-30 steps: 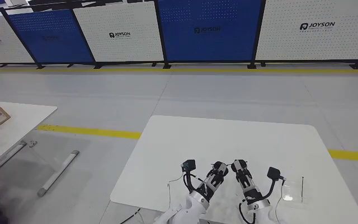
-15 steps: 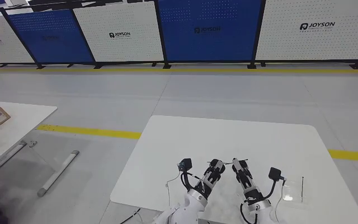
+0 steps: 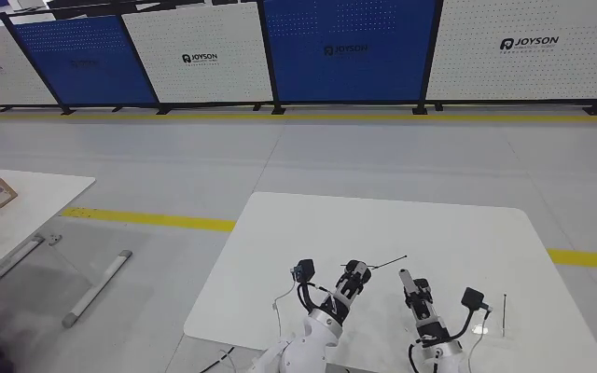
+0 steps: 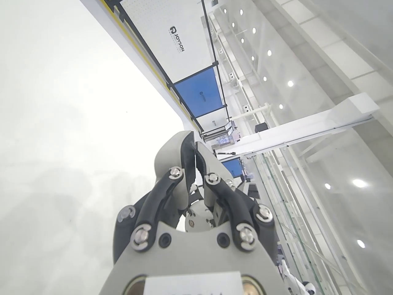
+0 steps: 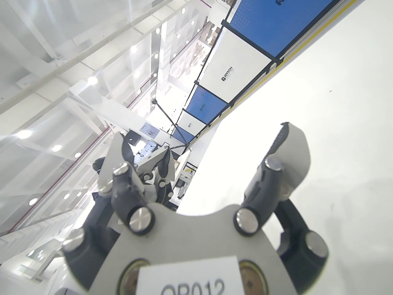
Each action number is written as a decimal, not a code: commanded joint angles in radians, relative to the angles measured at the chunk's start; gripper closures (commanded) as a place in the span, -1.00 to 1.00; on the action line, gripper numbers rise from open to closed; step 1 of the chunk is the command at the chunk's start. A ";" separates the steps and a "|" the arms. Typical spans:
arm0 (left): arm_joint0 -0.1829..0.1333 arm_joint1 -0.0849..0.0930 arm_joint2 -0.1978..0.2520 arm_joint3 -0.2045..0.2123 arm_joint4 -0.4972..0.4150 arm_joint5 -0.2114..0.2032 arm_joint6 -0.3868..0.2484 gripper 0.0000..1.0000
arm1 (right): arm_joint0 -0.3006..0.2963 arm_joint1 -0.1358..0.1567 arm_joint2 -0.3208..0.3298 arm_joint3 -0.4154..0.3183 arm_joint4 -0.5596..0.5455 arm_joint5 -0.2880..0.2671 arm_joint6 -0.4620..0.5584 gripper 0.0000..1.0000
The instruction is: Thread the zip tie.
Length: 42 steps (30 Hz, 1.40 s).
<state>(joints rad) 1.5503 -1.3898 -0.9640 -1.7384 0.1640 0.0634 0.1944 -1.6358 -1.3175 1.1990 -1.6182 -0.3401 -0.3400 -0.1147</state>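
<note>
Clamping zip tie (image 3: 387, 262) end, left gripper (image 3: 355, 270) holds it jutting out near right gripper (image 3: 404, 274), spread wide.

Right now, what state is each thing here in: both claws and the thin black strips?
left gripper: shut on the zip tie.
right gripper: open, holding nothing.
zip tie: threaded together with another, bent at the joint, pinched at one end.
spare zip tie: lying straight on the table, untouched.

the left gripper (image 4: 194, 146) and right gripper (image 5: 203, 142) share pale grey fingers with black ribbed pads, black link bars, shiny round screws and a white printed label.
</note>
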 commanded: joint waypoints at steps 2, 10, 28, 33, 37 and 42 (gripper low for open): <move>0.000 0.000 0.000 0.000 0.000 0.000 0.000 1.00 | 0.001 0.000 0.000 0.000 -0.001 0.002 0.001 -1.00; 0.023 -0.003 -0.039 -0.058 -0.144 -0.009 0.008 1.00 | 0.014 0.004 0.009 0.001 -0.221 0.052 -0.067 -1.00; 0.023 -0.005 -0.035 -0.087 -0.175 0.001 0.010 1.00 | 0.034 0.002 -0.030 0.021 -0.512 0.219 -0.069 -1.00; 0.019 -0.007 -0.028 -0.087 -0.173 0.007 0.024 1.00 | 0.037 0.002 -0.032 0.014 -0.507 0.224 -0.023 -1.00; 0.019 -0.007 -0.028 -0.087 -0.173 0.007 0.024 1.00 | 0.037 0.002 -0.032 0.014 -0.507 0.224 -0.023 -1.00; 0.017 -0.008 -0.013 -0.081 -0.163 0.003 0.005 1.00 | 0.045 0.001 -0.037 0.017 -0.472 0.196 0.018 -1.00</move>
<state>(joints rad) 1.5683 -1.3971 -0.9834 -1.8212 -0.0047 0.0673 0.2048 -1.5940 -1.3160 1.1621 -1.6023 -0.8267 -0.1332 -0.1082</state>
